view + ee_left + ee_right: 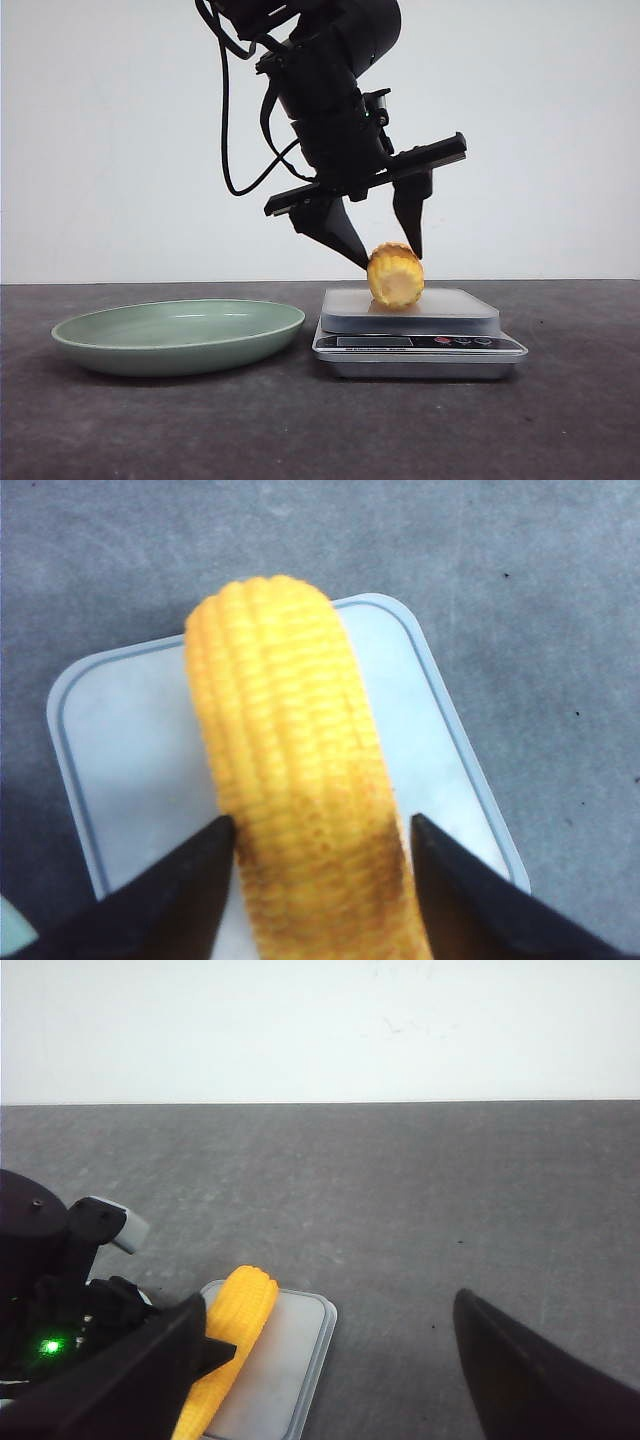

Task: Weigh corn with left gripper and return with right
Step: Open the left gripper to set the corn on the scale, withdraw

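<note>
We see the corn (pixel 395 277) lying on the scale (pixel 420 325), right of the green plate (pixel 178 335). Left end effector (pixel 388 255) straddles it, fingers spread, seemingly not clamping. Right end effector (pixel 330 1380) spread wide, holding nothing.

The front camera sits low at the counter's (pixel 300 430) near edge, facing the far white wall. The left wrist camera looks steeply down, very close over the scale (pixel 130 740). The right wrist camera looks forward from farther off, well above the counter. All three views share the scale and corn (pixel 395 276).
</note>
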